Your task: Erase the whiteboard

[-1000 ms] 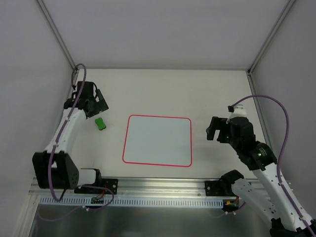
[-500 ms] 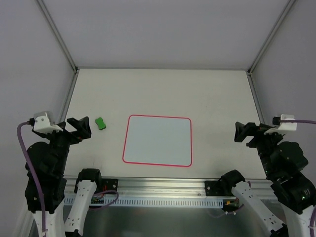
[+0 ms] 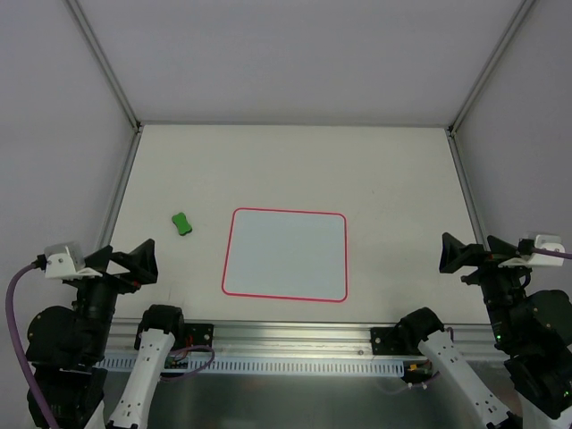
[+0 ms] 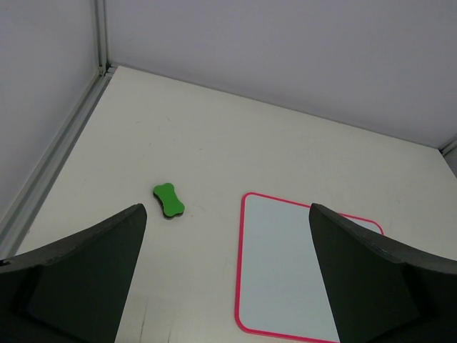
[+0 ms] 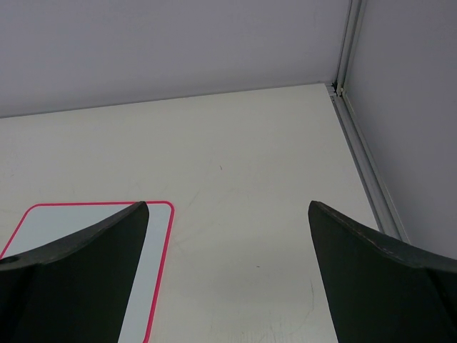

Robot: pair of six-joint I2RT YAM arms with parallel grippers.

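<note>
The whiteboard (image 3: pixel 285 255) lies flat in the middle of the table, white with a red-pink border and no visible marks; it also shows in the left wrist view (image 4: pixel 300 271) and the right wrist view (image 5: pixel 153 271). A small green bone-shaped eraser (image 3: pixel 181 222) lies on the table left of the board, seen too in the left wrist view (image 4: pixel 168 199). My left gripper (image 3: pixel 125 264) is open and empty, raised at the near left, well short of the eraser. My right gripper (image 3: pixel 466 255) is open and empty, raised at the near right, beside the board.
Grey enclosure walls with aluminium corner posts (image 3: pixel 105 67) ring the cream table (image 3: pixel 295 165). A metal rail (image 3: pixel 286 344) with the arm bases runs along the near edge.
Both arms have drawn back from the table toward the near corners and risen. The left gripper left the eraser's side. The eraser and whiteboard have not moved.
</note>
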